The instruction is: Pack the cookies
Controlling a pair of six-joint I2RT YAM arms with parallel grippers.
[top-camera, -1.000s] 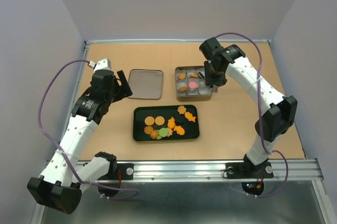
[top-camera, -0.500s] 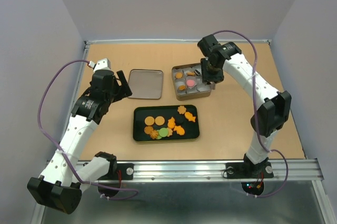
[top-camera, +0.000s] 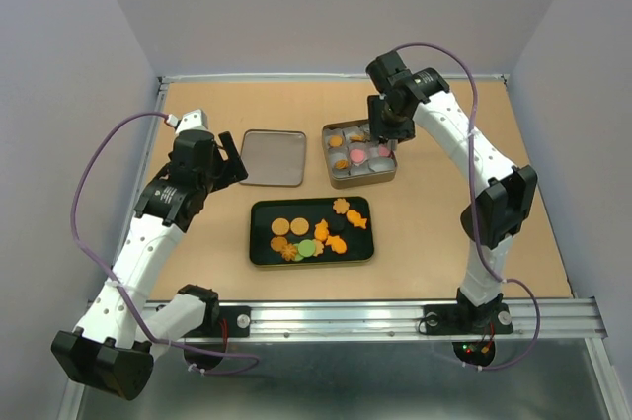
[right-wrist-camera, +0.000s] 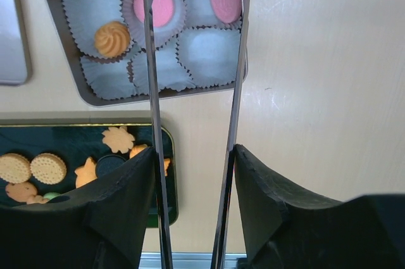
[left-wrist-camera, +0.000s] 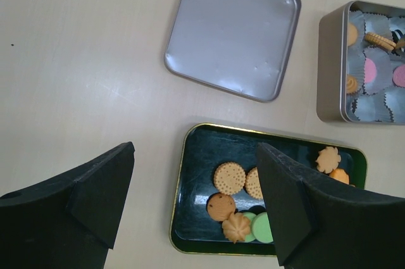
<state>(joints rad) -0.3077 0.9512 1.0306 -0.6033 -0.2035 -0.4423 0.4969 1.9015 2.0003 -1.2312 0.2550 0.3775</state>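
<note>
right pincer (right-wrist-camera: 194, 152): closed onto the tongs (right-wrist-camera: 152, 79), one finger on the outside of each thin metal arm, arms part spread rather than squeezed together. tongs reach forward over the open tin (right-wrist-camera: 158, 94); their left arm crosses the pink cookie (right-wrist-camera: 166, 6) in the middle cup, right arm runs along the tin's right edge, just beside a second pink cookie (right-wrist-camera: 224, 0). tips run off the top of the right wrist view, so can't tell what, if anything, sits between them

tin is lined with white crinkled paper cups (right-wrist-camera: 205, 50). cookies in it: the two pink, an orange swirl (right-wrist-camera: 112, 39) one cup down-left of the middle, more orange ones in the left-hand cups

the other cookies (top-camera: 314, 232) lie loose in the dark tray (top-camera: 363, 247) with a gold rim, on the table (top-camera: 444, 232) on the near side of the tin, close but apart from it: round tan biscuits at the left end, green and dark ones in the middle, orange flower, star and fish shapes toward the right

left pincer (left-wrist-camera: 195, 147): jaws wide, nothing between them, hovering above the table by the tray's left end. tin lid (left-wrist-camera: 231, 31) lies flat, left of the tin and beyond the tray, touching neither
</note>
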